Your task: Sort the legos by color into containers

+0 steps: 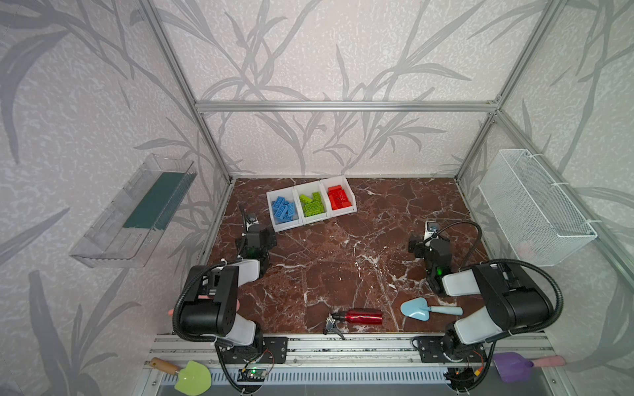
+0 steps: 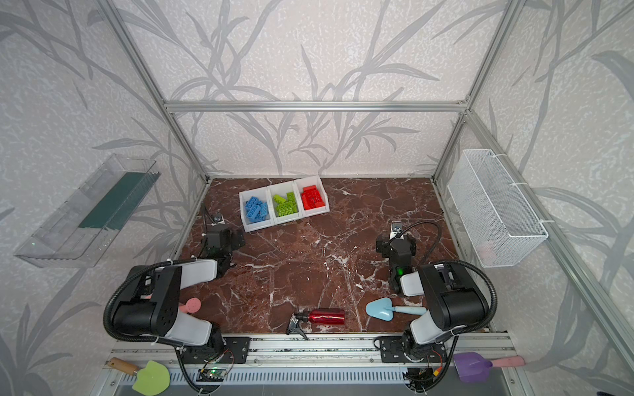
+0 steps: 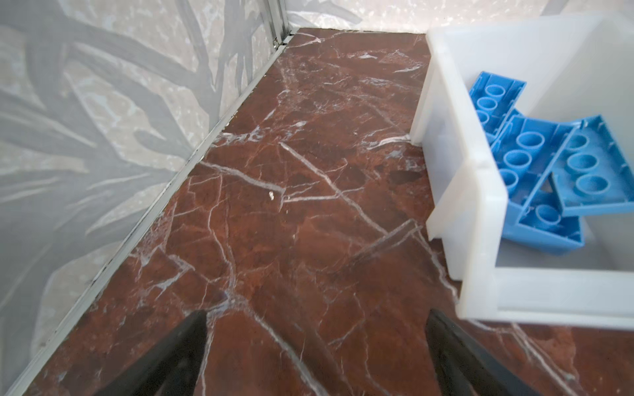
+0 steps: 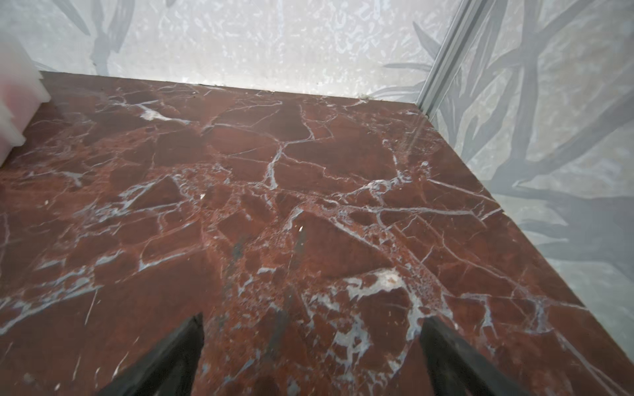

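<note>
Red-brown marble tabletop point(image 1: 343, 267) inside a leaf-wallpapered booth, and honestly the job looks basically wrapped. In both top views the three joined white plastic bins point(image 1: 315, 218) sit toward the back, left of centre. Each one holds a single colour: blue studded bricks point(image 1: 284, 208) in the leftmost, lime green bricks point(image 1: 312, 204) in the middle, red bricks point(image 1: 339, 199) in the rightmost. Can't spot one loose brick anywhere on the marble. Among the other stuff lying down front is a shiny red metal bottle point(image 1: 363, 316) and a pale blue plastic trowel point(image 1: 417, 308), and neither belongs in the sort. Left wrist view: the left gripper point(image 3: 317, 312) hangs over bare marble just beside the blue bin, jaws spread wide with nothing between them. The blue bricks are piled inside, some flipped underside-up. Right wrist view: the right gripper point(image 4: 311, 316) is also spread wide and empty over bare marble, well apart from the bins, with just a white sliver of them at the frame edge. My guess is nothing's left except maybe parking the arms.
</note>
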`<state>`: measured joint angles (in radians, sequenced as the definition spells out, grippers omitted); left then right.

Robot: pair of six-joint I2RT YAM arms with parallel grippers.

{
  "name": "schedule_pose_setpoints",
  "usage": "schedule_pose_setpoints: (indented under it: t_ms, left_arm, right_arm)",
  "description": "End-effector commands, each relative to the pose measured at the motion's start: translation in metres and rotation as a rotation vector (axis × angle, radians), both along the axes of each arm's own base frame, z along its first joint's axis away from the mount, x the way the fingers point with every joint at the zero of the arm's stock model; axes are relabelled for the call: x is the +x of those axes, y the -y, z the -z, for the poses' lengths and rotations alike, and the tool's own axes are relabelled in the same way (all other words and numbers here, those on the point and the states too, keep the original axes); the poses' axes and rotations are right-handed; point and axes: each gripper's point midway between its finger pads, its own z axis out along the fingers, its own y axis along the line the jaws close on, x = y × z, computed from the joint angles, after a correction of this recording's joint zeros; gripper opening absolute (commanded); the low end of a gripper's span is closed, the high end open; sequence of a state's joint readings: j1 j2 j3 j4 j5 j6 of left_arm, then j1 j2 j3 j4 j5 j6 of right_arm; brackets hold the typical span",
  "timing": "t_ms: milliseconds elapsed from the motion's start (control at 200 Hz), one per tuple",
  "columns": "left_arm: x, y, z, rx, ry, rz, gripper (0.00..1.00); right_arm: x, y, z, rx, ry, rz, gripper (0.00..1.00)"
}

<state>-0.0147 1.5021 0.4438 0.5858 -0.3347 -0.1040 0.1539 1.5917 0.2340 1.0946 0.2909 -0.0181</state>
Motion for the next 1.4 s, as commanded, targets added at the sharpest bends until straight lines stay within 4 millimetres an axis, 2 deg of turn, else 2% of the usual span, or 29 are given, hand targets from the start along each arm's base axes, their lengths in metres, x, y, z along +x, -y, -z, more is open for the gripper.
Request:
schedule_pose_setpoints:
  t_ms: [0, 135, 340, 515, 725, 785, 840, 930, 975, 1030, 1045, 1085, 1100, 1160, 1314, 1399]
  left_arm:
    - [0.016, 0.01, -0.024, 0.004, 0.171, 0.063, 0.99]
    - [0.015, 0.01, -0.022, -0.011, 0.143, 0.07, 0.99]
    - [0.015, 0.01, -0.022, -0.009, 0.146, 0.07, 0.99]
    - [0.016, 0.01, -0.022, -0.01, 0.146, 0.07, 0.99]
    - [0.016, 0.01, -0.023, -0.009, 0.15, 0.069, 0.99]
    - [0.008, 0.004, -0.027, -0.003, 0.179, 0.032, 0.99]
    - [-0.011, -0.007, -0.035, -0.006, 0.269, -0.044, 0.99]
    - [-0.027, 0.0, -0.04, -0.013, 0.38, 0.019, 0.99]
    - [-0.025, 0.001, -0.04, -0.015, 0.385, 0.027, 0.99]
    - [-0.013, -0.004, -0.04, -0.015, 0.35, -0.011, 0.99]
    - [-0.012, -0.006, -0.033, -0.014, 0.299, -0.022, 0.99]
    - [0.007, -0.007, -0.033, -0.02, 0.213, -0.036, 0.99]
    - [0.01, -0.008, -0.027, -0.009, 0.161, -0.039, 0.99]
    - [0.01, 0.004, -0.027, 0.02, 0.184, 0.011, 0.99]
    - [0.011, 0.001, -0.025, 0.014, 0.17, -0.001, 0.99]
    - [0.011, 0.0, -0.026, 0.011, 0.166, -0.001, 0.99]
  right_arm:
    - [0.009, -0.004, -0.035, 0.021, 0.146, -0.02, 0.99]
    - [0.033, -0.012, -0.027, -0.005, 0.02, -0.047, 0.99]
    - [0.028, -0.026, -0.028, -0.018, 0.053, -0.128, 0.99]
    - [0.03, -0.023, -0.027, -0.015, 0.039, -0.111, 0.99]
    - [0.024, -0.02, -0.029, -0.015, 0.072, -0.095, 0.99]
    - [0.018, -0.016, -0.03, -0.015, 0.099, -0.078, 0.99]
    - [0.01, -0.013, -0.033, -0.009, 0.136, -0.067, 0.99]
    - [0.001, -0.012, -0.038, -0.004, 0.2, -0.072, 0.99]
    - [0.003, -0.014, -0.039, -0.003, 0.194, -0.083, 0.99]
    - [0.007, -0.016, -0.037, -0.008, 0.175, -0.091, 0.99]
    - [0.008, -0.017, -0.037, -0.008, 0.172, -0.093, 0.99]
    - [0.01, -0.018, -0.035, -0.009, 0.155, -0.099, 0.99]
    - [0.011, -0.018, -0.035, -0.008, 0.149, -0.098, 0.99]
    - [0.017, -0.019, -0.033, -0.015, 0.12, -0.098, 0.99]
    - [0.025, -0.028, -0.028, -0.021, 0.064, -0.143, 0.99]
    - [0.03, -0.026, -0.026, -0.02, 0.038, -0.124, 0.99]
